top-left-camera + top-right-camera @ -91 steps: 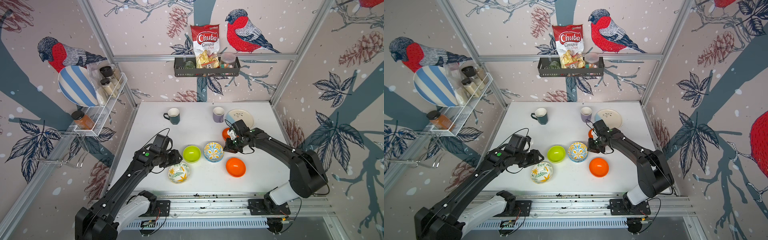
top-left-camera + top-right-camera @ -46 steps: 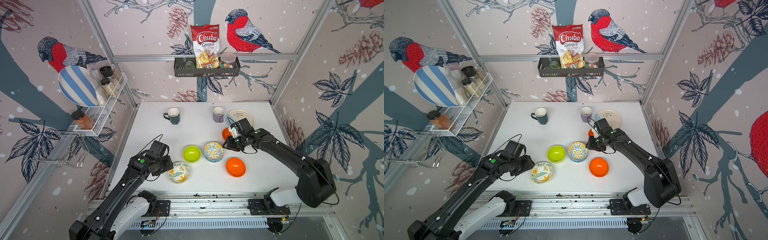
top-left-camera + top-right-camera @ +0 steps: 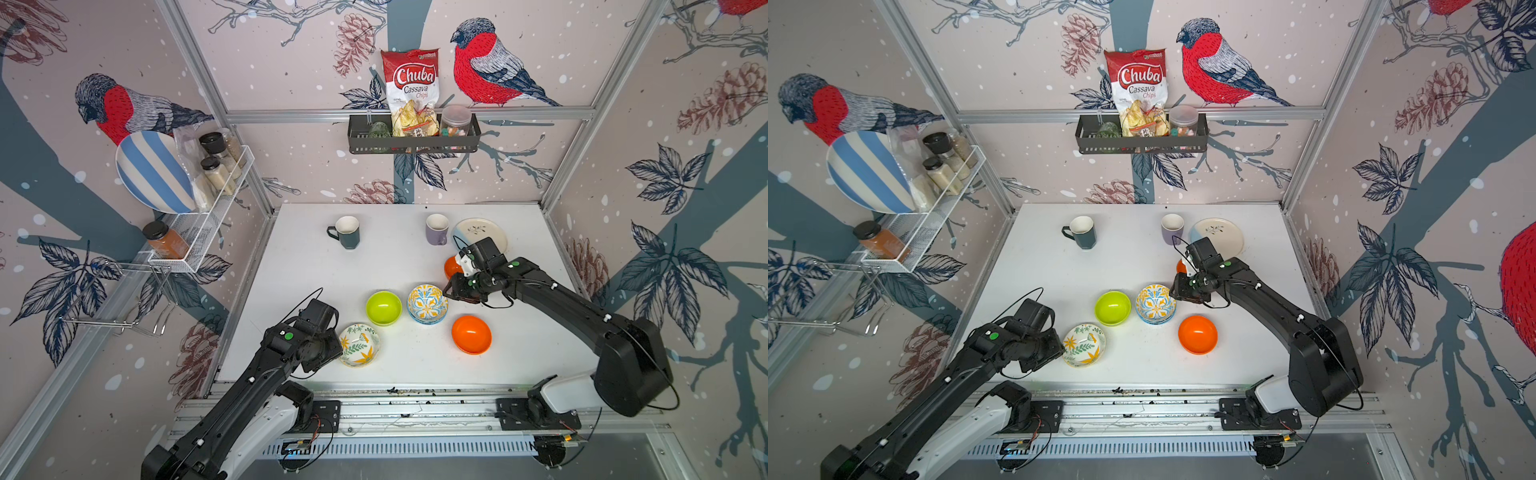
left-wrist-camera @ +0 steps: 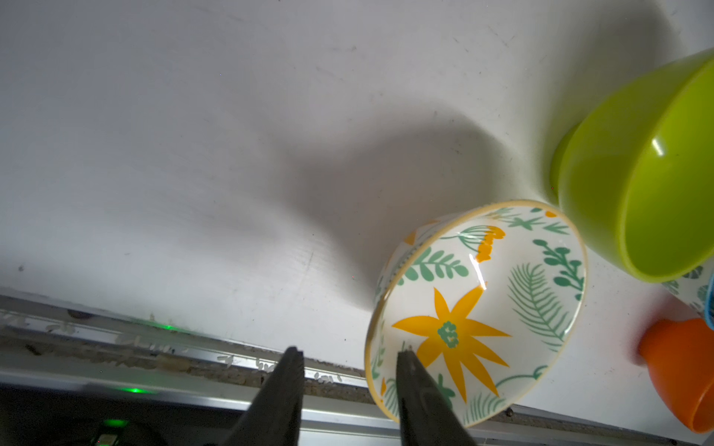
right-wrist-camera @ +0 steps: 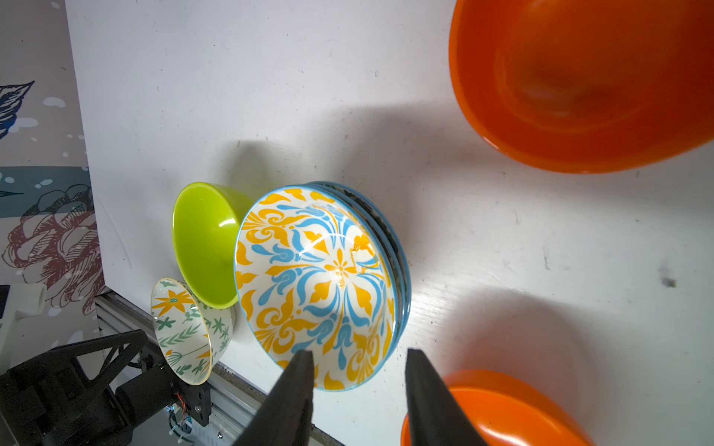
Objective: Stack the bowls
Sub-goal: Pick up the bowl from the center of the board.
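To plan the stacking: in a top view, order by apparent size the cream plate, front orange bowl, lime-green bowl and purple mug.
1. cream plate
2. front orange bowl and lime-green bowl: nearly alike, and the orange one is nearer the camera, so not ranked
3. purple mug

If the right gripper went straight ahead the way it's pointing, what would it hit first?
Probably the near rim of the top floral bowl: the right gripper has open jaws either side of it, though depth is unclear.
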`<control>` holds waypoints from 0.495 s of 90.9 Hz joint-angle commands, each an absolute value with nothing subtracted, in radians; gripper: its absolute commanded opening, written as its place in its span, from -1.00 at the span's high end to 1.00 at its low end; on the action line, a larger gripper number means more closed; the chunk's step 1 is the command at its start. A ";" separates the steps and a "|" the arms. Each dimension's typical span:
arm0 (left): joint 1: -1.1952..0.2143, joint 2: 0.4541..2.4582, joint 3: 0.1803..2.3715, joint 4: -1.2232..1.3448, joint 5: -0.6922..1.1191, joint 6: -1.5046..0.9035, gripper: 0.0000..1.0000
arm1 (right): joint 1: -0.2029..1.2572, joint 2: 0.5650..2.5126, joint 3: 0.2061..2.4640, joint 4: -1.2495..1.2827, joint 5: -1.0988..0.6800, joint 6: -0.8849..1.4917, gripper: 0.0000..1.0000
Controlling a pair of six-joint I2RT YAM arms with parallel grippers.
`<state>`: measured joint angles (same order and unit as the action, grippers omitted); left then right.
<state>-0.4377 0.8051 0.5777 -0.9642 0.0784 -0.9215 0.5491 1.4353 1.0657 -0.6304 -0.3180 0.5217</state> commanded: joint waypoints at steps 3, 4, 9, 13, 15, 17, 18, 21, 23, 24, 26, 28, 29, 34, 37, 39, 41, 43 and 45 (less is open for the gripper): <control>-0.452 0.813 0.568 -0.926 0.096 -0.933 0.20 | 0.555 1.434 1.081 -0.637 -0.305 0.509 0.16; -0.454 0.813 0.565 -0.923 0.096 -0.934 0.20 | 0.555 1.435 1.080 -0.636 -0.305 0.508 0.16; -0.459 0.815 0.551 -0.907 0.102 -0.936 0.21 | 0.554 1.436 1.081 -0.637 -0.306 0.508 0.16; -0.463 0.817 0.541 -0.896 0.106 -0.937 0.22 | 0.555 1.439 1.082 -0.637 -0.308 0.509 0.16; -0.464 0.819 0.537 -0.888 0.111 -0.937 0.24 | 0.554 1.440 1.083 -0.638 -0.308 0.508 0.16; -0.465 0.820 0.533 -0.882 0.114 -0.937 0.27 | 0.555 1.440 1.083 -0.638 -0.308 0.508 0.16; -0.466 0.821 0.531 -0.880 0.115 -0.937 0.28 | 0.555 1.441 1.083 -0.638 -0.308 0.507 0.16; -0.468 0.823 0.525 -0.872 0.119 -0.938 0.30 | 0.555 1.441 1.083 -0.639 -0.308 0.507 0.16; -0.469 0.826 0.522 -0.865 0.120 -0.937 0.32 | 0.555 1.441 1.082 -0.640 -0.309 0.506 0.16; -0.469 0.828 0.521 -0.862 0.122 -0.937 0.33 | 0.555 1.441 1.083 -0.641 -0.309 0.506 0.16; -0.470 0.831 0.518 -0.856 0.126 -0.935 0.35 | 0.556 1.442 1.083 -0.641 -0.308 0.506 0.16; -0.471 0.834 0.517 -0.852 0.131 -0.933 0.36 | 0.557 1.441 1.083 -0.642 -0.308 0.506 0.15; -0.472 0.835 0.517 -0.851 0.131 -0.934 0.36 | 0.557 1.442 1.083 -0.641 -0.308 0.506 0.15; -0.474 0.841 0.517 -0.847 0.132 -0.933 0.38 | 0.558 1.443 1.083 -0.641 -0.308 0.507 0.15; -0.474 0.843 0.518 -0.845 0.130 -0.933 0.41 | 0.557 1.444 1.084 -0.641 -0.308 0.506 0.15; -0.474 0.843 0.517 -0.846 0.130 -0.931 0.43 | 0.557 1.445 1.085 -0.641 -0.309 0.506 0.15; -0.474 0.843 0.519 -0.845 0.128 -0.930 0.44 | 0.557 1.445 1.087 -0.642 -0.309 0.505 0.15; -0.474 0.844 0.520 -0.845 0.128 -0.930 0.46 | 0.557 1.446 1.086 -0.643 -0.308 0.505 0.15; -0.474 0.843 0.521 -0.846 0.128 -0.930 0.47 | 0.557 1.445 1.086 -0.643 -0.308 0.505 0.15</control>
<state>-0.4706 0.8413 0.5194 -0.8661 0.1284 -0.9348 0.5556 1.4425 1.0782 -0.6334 -0.3176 0.5217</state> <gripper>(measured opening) 0.272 0.424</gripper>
